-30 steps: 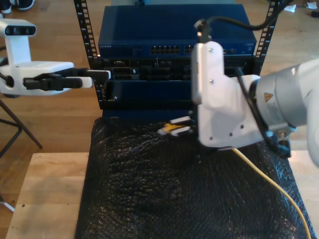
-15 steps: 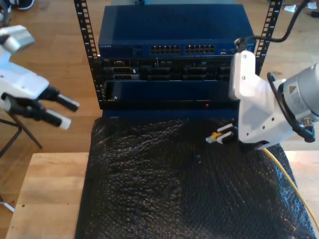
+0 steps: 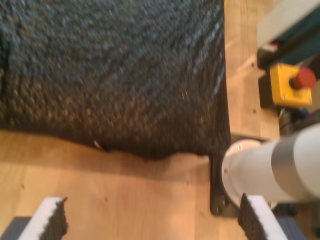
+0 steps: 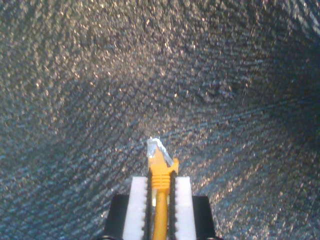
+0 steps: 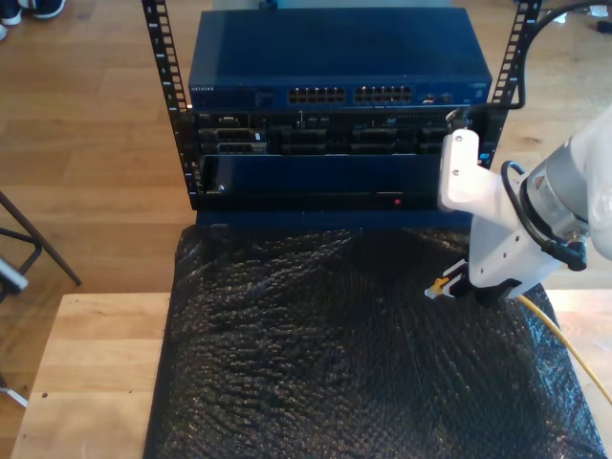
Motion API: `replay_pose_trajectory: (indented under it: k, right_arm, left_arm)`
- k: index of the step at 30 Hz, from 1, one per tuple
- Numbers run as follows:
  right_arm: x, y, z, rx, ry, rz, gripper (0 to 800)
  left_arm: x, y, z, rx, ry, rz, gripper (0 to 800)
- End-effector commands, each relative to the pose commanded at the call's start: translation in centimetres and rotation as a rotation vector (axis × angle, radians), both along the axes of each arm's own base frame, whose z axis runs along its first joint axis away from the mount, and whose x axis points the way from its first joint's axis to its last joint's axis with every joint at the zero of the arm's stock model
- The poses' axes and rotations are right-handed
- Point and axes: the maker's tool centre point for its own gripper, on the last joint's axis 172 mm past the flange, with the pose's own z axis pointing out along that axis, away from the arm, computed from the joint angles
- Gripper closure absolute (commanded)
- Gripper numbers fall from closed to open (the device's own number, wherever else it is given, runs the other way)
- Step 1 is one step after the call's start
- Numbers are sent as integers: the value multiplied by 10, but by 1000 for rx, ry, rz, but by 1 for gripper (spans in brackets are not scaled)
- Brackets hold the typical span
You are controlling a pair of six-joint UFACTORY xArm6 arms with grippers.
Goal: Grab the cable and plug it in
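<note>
My second gripper [image 5: 457, 284] has drawn back toward the exterior view's right, jaws clamped on the cable [image 4: 159, 187], plug just ahead over open black bubble wrap [image 5: 325, 354]. My first gripper [image 3: 150, 220], jaws apart, overlooks the wooden table [image 3: 110, 195] edge.

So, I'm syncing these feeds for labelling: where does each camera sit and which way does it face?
Exterior view: high in front, facing the dark blue rack switch; my second gripper shows.
First wrist view: looks down on the wooden tabletop; my first gripper, jaws apart, shows.
Second wrist view: looks along my second gripper clamping the yellow-orange network cable.
All share the black bubble-wrap sheet.
</note>
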Motion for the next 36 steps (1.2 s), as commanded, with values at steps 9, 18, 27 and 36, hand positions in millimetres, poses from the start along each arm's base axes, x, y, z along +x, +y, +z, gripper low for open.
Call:
replay_pose_trajectory:
  k: [9, 18, 27, 36]
  right_arm:
    - [4, -19, -22, -90, 48, -23, 800]
    - [6, -24, -33, -121, 69, -18, 800]
    - [5, -26, -34, -132, 71, -10, 800]
    - [3, -26, -36, -131, 76, -10, 800]
  left_arm:
    - [-74, 29, -56, -11, 38, -77, 1]
    - [-147, 33, -90, 57, 66, -196, 0]
    - [-184, 24, -117, -14, 18, -201, 0]
    - [-223, 15, -156, 7, 29, -263, 0]
